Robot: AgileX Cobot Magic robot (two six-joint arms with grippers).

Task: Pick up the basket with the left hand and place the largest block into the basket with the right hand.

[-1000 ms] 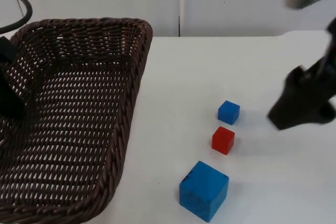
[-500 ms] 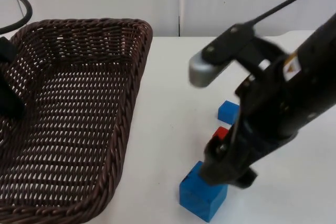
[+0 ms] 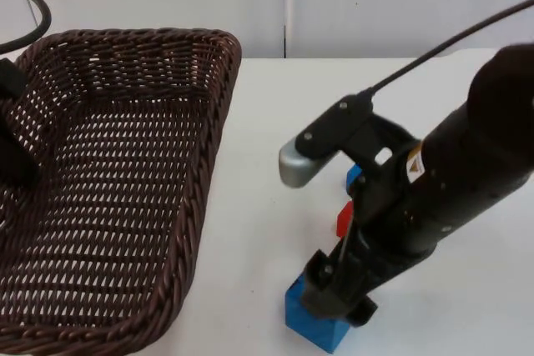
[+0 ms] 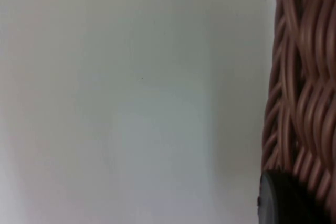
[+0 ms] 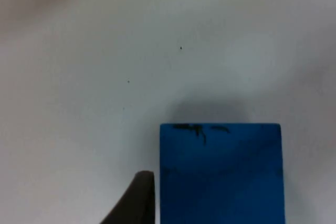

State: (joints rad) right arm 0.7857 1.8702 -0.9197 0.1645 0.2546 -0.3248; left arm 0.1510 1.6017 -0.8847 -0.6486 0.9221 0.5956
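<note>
Setting: white table (image 3: 275,106) ending at a grey partition wall (image 3: 375,2); we are viewing it from above and from both wrists.

Basket: we are seeing the brown wicker basket (image 3: 108,189) at nine o'clock of the table in the top view, with its woven wall (image 4: 299,77) close against the left wrist camera.

Left gripper: the left gripper (image 3: 12,135) is sitting at the basket's nine o'clock rim; we cannot tell how it is set.

Largest block: the large blue block (image 3: 321,327) is lying at six o'clock of the table; the small red block (image 3: 343,218) and small blue block (image 3: 354,177) are lying beyond it toward twelve o'clock, mostly covered by the arm.

Handling: we are judging the large blue block (image 5: 220,174) rigid, light and smooth-faced, best taken across two opposite flat sides.

Right gripper: the right gripper (image 3: 338,293) is hanging directly over the large blue block, spread wide and grasping nothing.

Fingers: one black fingertip (image 5: 137,203) is standing just beside the block's side face, whether touching we cannot say; the other finger is out of frame.
</note>
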